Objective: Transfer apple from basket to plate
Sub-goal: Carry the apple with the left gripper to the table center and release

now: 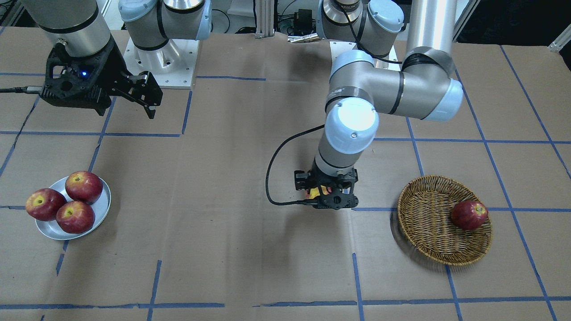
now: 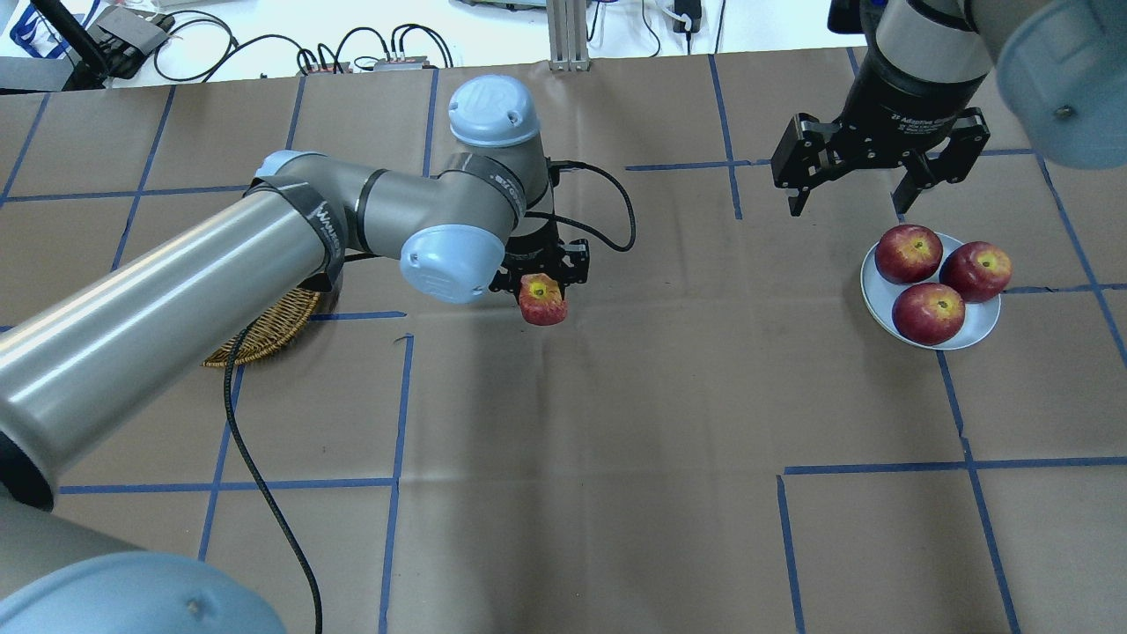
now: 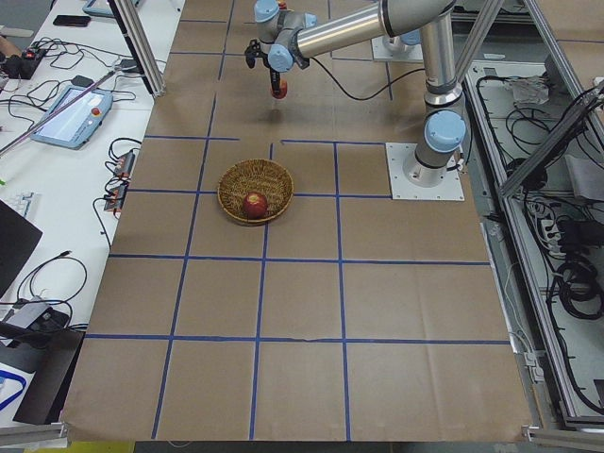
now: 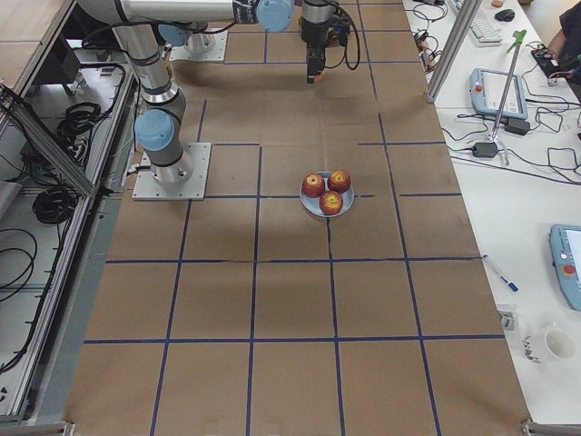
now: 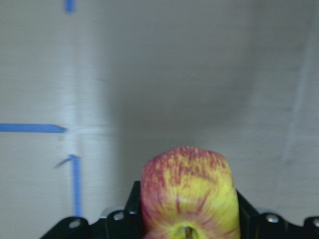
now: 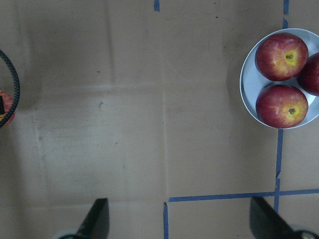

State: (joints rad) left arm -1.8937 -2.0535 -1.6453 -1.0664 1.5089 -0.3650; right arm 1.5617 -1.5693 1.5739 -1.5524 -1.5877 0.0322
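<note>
My left gripper (image 2: 539, 283) is shut on the apple (image 2: 543, 299), red with large yellow patches, and holds it above the bare table between the basket and the plate. The apple fills the lower middle of the left wrist view (image 5: 187, 194) and peeks out under the wrist in the front view (image 1: 315, 193). The wicker basket (image 1: 428, 249) lies behind the left arm and is mostly hidden in the overhead view (image 2: 264, 343). The metal plate (image 2: 874, 295) holds three dark red apples (image 2: 928, 313). My right gripper (image 2: 858, 198) is open and empty, raised just beyond the plate.
One dark red apple (image 1: 469, 215) lies in the basket. The plate (image 6: 246, 82) with its apples shows at the right wrist view's upper right. The left arm's black cable (image 2: 264, 493) trails over the brown paper. Blue tape lines mark a grid.
</note>
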